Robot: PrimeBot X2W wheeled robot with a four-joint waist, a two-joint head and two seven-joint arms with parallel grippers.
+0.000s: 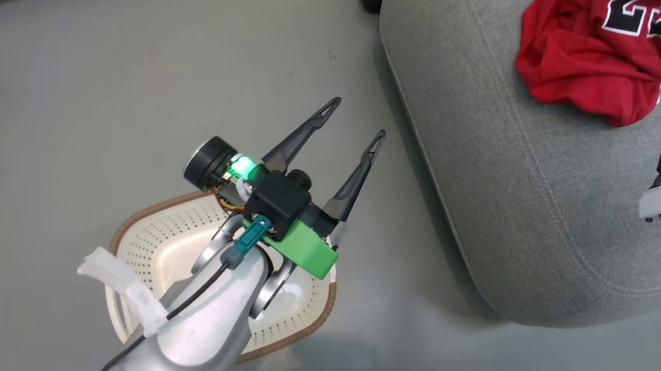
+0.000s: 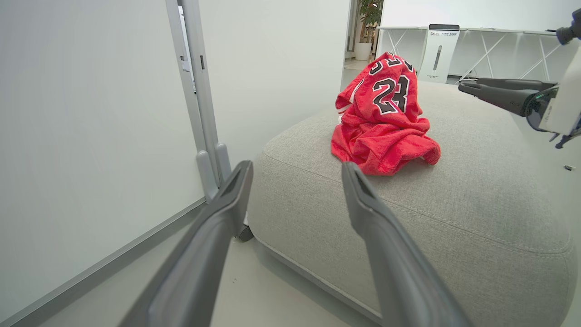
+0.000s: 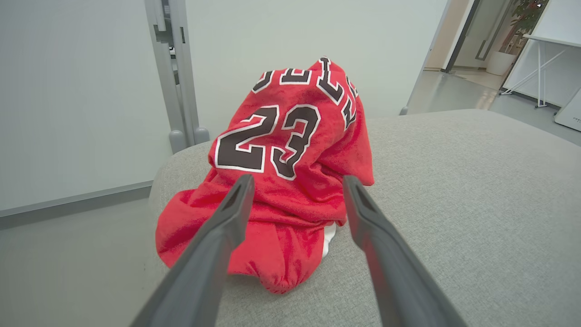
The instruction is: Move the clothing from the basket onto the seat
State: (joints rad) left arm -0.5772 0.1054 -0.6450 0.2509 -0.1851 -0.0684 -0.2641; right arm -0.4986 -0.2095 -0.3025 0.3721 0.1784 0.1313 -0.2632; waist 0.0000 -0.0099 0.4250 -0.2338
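Red crumpled clothing (image 3: 290, 181), black "23" white-edged.

**Bright, even light with soft shadows**

Diffuse white light fills the room evenly. The seat (image 1: 530, 216) throws a soft dark band on the floor (image 1: 117, 87) along its left edge. A green lamp (image 1: 242, 166) glows behind the left hand (image 1: 359, 116). In both wrist views the near fingers (image 2: 204, 254) are blurred, and the partition post (image 2: 195, 91) leans under the wide lens.
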